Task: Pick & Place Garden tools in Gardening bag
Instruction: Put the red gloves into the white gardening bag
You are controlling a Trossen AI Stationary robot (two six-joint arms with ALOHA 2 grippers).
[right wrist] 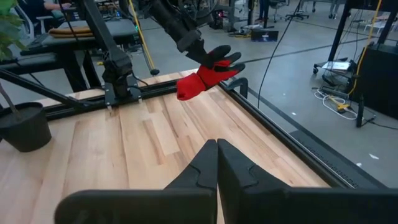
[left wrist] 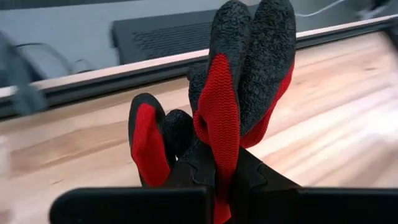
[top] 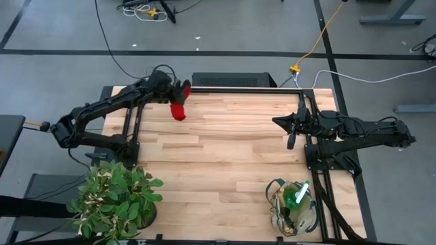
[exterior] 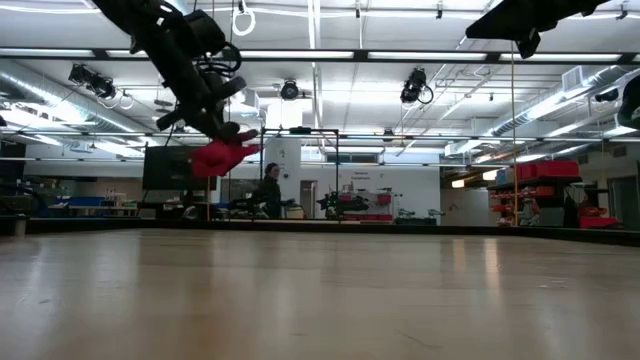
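My left gripper is shut on a pair of red gloves with black fingers, high over the table's far left part; they also show in the low view and the right wrist view. My right gripper is shut and empty, raised over the table's right side. The beige gardening bag with dark green trim stands at the near right; a green-and-white item and other tools stick out of it. My left gripper pinches the gloves between its two fingers at about mid-length, by the palm part. The black glove fingers stick out beyond the fingertips. The gloves are lifted clear of the table, and the red cuff end hangs below.
A leafy potted plant stands at the near left corner. A black rail runs along the table's far edge. Bare wood lies between the arms. A person is in the room far behind the table.
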